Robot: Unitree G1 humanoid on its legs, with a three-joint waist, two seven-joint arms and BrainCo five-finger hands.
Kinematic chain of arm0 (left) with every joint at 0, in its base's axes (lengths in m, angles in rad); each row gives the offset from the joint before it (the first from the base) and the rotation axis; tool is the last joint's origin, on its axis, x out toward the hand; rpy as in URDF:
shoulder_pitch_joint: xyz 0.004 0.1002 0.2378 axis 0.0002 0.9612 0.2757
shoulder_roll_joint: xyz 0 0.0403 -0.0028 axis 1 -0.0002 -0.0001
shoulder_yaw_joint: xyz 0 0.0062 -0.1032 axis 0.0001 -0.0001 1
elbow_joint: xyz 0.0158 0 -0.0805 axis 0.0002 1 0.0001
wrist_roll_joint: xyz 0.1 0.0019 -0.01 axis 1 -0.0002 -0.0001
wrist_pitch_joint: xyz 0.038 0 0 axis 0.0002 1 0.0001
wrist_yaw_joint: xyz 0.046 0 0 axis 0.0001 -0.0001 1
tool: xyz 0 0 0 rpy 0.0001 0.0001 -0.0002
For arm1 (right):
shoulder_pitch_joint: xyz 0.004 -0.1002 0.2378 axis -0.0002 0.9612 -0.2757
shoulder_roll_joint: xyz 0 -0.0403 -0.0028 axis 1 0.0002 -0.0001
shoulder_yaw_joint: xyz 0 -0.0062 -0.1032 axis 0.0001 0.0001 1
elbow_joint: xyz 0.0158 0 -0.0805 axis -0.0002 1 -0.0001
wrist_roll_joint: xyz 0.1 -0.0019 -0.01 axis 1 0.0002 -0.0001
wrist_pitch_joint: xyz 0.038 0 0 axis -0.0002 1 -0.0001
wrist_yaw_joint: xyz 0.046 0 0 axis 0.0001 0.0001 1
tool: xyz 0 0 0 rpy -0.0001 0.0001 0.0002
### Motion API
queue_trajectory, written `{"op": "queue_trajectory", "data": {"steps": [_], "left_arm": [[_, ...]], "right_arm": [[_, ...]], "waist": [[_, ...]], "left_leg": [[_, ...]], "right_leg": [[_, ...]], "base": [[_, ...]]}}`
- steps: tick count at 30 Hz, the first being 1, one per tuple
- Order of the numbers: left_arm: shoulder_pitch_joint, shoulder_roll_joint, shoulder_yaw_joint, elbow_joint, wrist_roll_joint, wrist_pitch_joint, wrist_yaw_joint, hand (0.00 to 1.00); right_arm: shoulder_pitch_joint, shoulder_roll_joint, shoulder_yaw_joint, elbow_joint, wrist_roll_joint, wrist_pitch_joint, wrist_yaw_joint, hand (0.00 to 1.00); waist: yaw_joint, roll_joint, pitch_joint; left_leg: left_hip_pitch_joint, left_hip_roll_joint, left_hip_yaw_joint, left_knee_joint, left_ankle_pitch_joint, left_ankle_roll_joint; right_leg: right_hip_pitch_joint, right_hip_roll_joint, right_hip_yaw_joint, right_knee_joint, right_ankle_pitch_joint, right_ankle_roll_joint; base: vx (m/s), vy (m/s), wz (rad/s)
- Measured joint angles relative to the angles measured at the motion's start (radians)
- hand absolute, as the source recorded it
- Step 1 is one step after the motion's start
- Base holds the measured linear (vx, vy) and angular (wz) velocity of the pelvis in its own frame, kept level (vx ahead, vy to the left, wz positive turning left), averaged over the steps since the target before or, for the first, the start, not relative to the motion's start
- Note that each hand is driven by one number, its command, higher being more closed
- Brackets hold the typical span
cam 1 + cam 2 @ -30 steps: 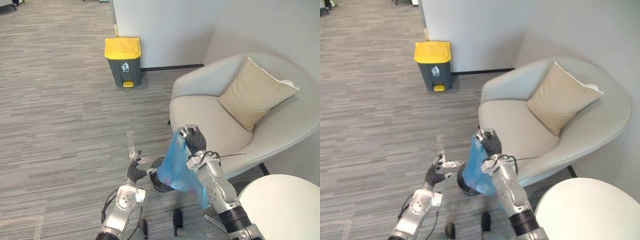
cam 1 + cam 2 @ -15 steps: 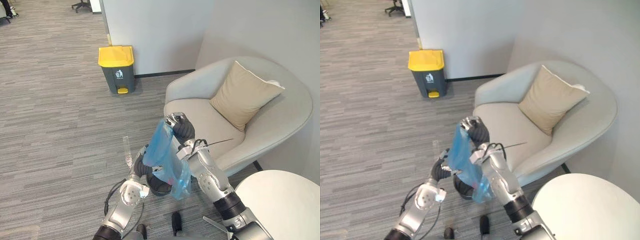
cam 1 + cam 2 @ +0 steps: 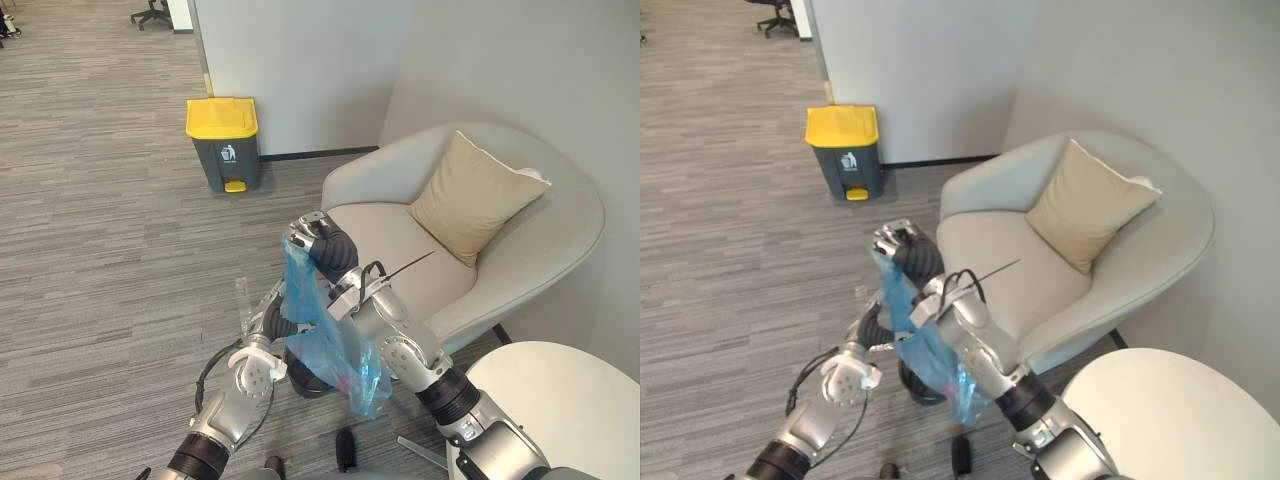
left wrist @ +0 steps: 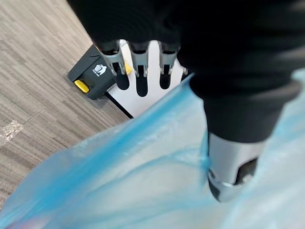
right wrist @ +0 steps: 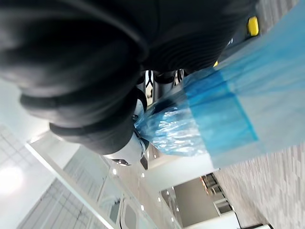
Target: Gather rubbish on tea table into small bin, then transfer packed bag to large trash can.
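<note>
My right hand point(image 3: 330, 250) is shut on the gathered top of a blue plastic bag point(image 3: 335, 350), which hangs at knee height with something pink in its bottom. In the right wrist view the blue bag point(image 5: 224, 109) is pinched under the curled fingers. The bag's lower part hangs over the small black bin point(image 3: 303, 383) on the floor. My left hand point(image 3: 272, 318) sits against the bag's left side, partly hidden by it; its wrist view shows straight fingers point(image 4: 138, 67) above the bag point(image 4: 119, 181). The large grey trash can point(image 3: 222, 140) with a yellow lid stands shut by the wall, well ahead.
A pale armchair point(image 3: 400, 230) with a tan cushion point(image 3: 470, 195) stands close on the right. A round white table point(image 3: 560, 400) edges in at the lower right. Grey carpet stretches between me and the trash can; a white wall corner point(image 3: 300, 60) rises behind it.
My right hand has raised the bag higher above the small bin. My left hand has come in from the left up against the bag. The camera view has shifted too.
</note>
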Motion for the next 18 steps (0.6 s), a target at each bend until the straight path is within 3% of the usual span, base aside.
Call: {"op": "queue_trajectory", "data": {"steps": [12,18], "left_arm": [[-0.048,0.021,-0.101,0.009,-0.067,-0.038,-0.043,0.0],[-0.057,-0.015,-0.136,0.066,-0.102,-0.05,-0.044,0.0]], "right_arm": [[-0.013,-0.026,0.056,-0.047,0.0,0.0,0.023,1.0],[-0.014,-0.033,0.061,-0.046,0.0,0.0,0.015,1.0]], "waist": [[-0.009,0.004,-0.023],[-0.011,0.003,-0.029]], "left_leg": [[0.003,0.016,0.008,0.015,-0.023,-0.002],[0.005,0.019,0.015,0.015,-0.024,-0.004]], "right_leg": [[-0.003,0.016,0.013,0.022,0.001,-0.001],[-0.005,0.02,0.022,0.022,0.001,-0.002]], "base": [[0.0,-0.001,-0.02],[0.0,-0.01,-0.05]]}}
